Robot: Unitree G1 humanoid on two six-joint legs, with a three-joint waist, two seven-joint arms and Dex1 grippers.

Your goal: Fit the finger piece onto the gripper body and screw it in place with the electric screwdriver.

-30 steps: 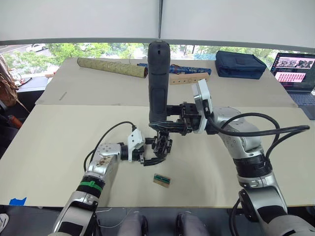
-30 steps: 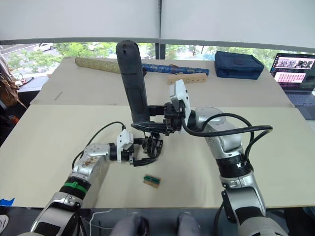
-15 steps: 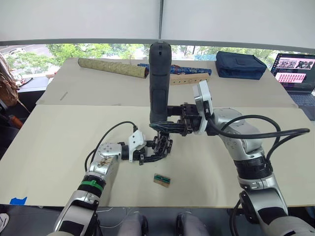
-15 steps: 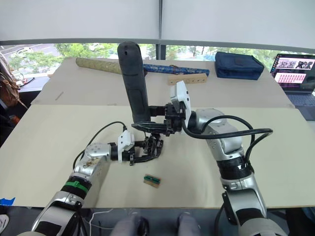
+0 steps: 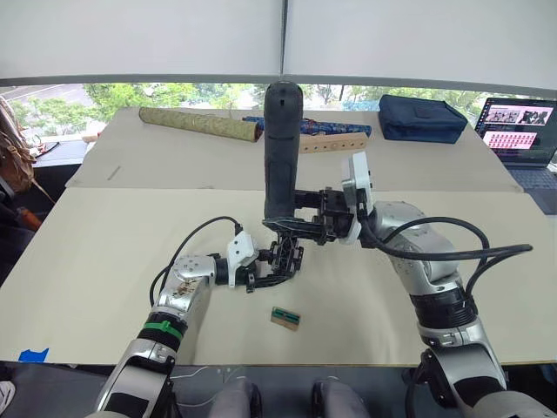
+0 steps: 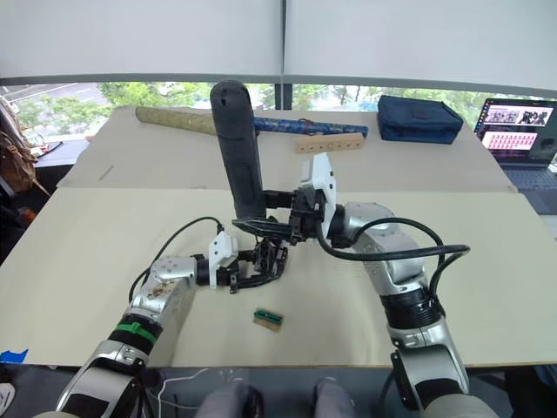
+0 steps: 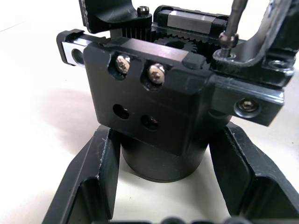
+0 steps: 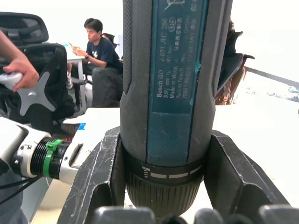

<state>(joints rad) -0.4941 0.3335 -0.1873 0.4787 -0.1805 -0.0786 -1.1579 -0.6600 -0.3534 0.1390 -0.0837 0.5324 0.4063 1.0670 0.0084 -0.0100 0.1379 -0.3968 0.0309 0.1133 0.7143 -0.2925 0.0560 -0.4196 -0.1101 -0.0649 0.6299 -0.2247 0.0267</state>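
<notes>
Right hand (image 5: pixel 300 228) was clamped on the electric screwdriver (image 5: pixel 281 148), fingers (image 8: pixel 100 175) on both sides of its collar, tool held upright with the handle up and the bit pointing down. Left hand (image 5: pixel 274 272) was closed around the gripper body (image 5: pixel 285 259), its fingers (image 7: pixel 96 179) hugging the round dark base from either side, body sitting on the worktop (image 5: pixel 104 252) directly under the right hand

Left wrist view: driver bit (image 7: pixel 232 21) came down onto a small screw head (image 7: pixel 227 39) on the upper edge of the gripper body, tip touching or just at it. Two silver screws (image 7: pixel 140 69) sat side by side on the block face with two open holes below them. A black curved part stood over the corner by the bit; can't tell if it's the finger piece or the right hand's own finger

Small tan block with green top (image 5: pixel 286 319) lay on the worktop just beside the left hand, toward the robot, not touching. Well beyond both hands at the far side: a patterned olive roll (image 5: pixel 198 122), a blue patterned roll (image 5: pixel 318 127) with a tan strip with holes (image 5: pixel 335 142) against it, and a navy pouch (image 5: pixel 421 117). A laptop (image 5: pixel 522 131) sat open well off to the right hand's outer side

Right wrist view: a seated person (image 8: pixel 100 49) in the background and another person's hand (image 8: pixel 18 65) at the edge
</notes>
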